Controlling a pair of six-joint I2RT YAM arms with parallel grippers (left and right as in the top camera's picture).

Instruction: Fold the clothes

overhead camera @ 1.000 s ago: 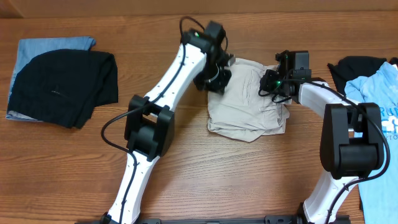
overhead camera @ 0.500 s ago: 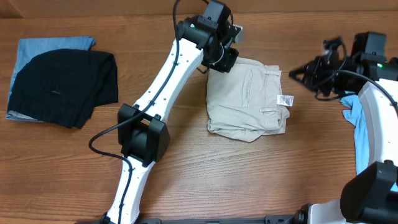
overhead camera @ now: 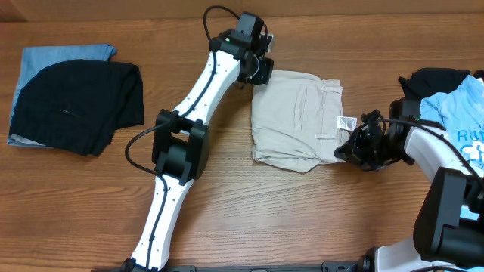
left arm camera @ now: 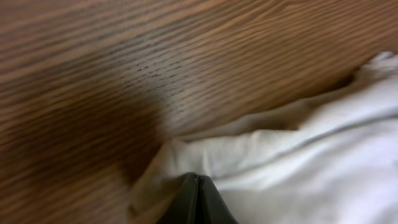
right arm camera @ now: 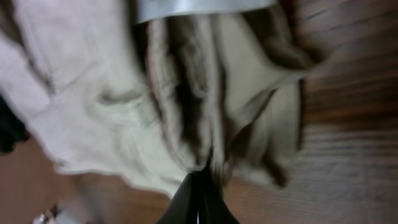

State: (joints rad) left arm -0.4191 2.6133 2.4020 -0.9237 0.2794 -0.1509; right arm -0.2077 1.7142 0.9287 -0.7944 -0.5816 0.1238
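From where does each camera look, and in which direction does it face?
Overhead: fixed above the table, facing straight down at the shorts; both arms show.
Left wrist: on the left arm, facing the shorts' edge and bare wood; shut jaws show below.
Right wrist: on the right arm, facing bunched shorts folds; shut jaws show below.
Shared: all three see the shorts and the table.

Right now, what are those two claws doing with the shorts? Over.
Left gripper shut, at the shorts, far left corner. Right gripper shut, at their right edge. Shorts folded flat. Black garment and blue shirt lie off to the sides.
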